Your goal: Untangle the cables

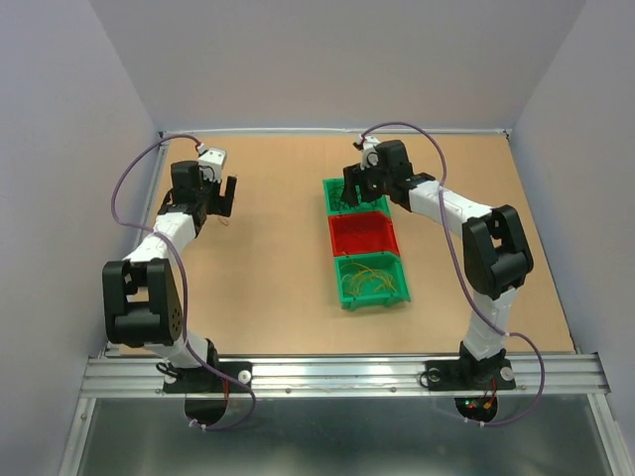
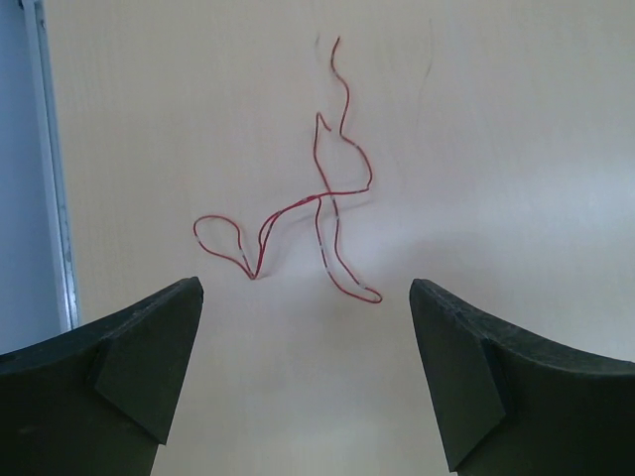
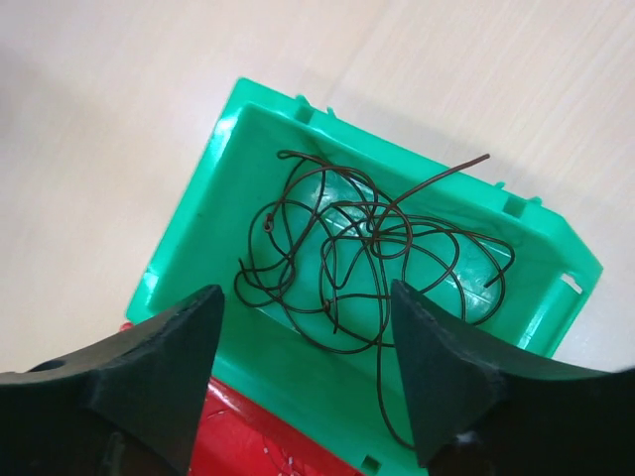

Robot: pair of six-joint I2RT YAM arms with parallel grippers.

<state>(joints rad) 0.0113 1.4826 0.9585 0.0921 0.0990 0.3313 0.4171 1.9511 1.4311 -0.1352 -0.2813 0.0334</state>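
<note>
Wide-spread, my left gripper (image 2: 306,297) hung over one red cable (image 2: 320,194) lying flat near the far-left corner of the worktop (image 1: 268,278); so thin a strand could slip my grasp. Right of centre, dark cables (image 3: 372,233) sat knotted in the far green bin (image 3: 203,213), my right gripper (image 3: 306,293) wide above them; tugging one loop might lift the whole clump, or drag the bin.

The left arm (image 1: 149,288) and right arm (image 1: 493,260) share one build: white tube-like links joined by bulky black joint housings. A thin purple cable (image 1: 121,188) loops loosely along each. A small white block (image 1: 211,158) caps the left wrist. The bases (image 1: 203,382) are black, and small red and green lights (image 1: 483,403) glow at the right one. The left end effector (image 2: 306,297) and right end effector (image 3: 308,297) have matte black, wedge-shaped fingers (image 2: 129,367).
</note>
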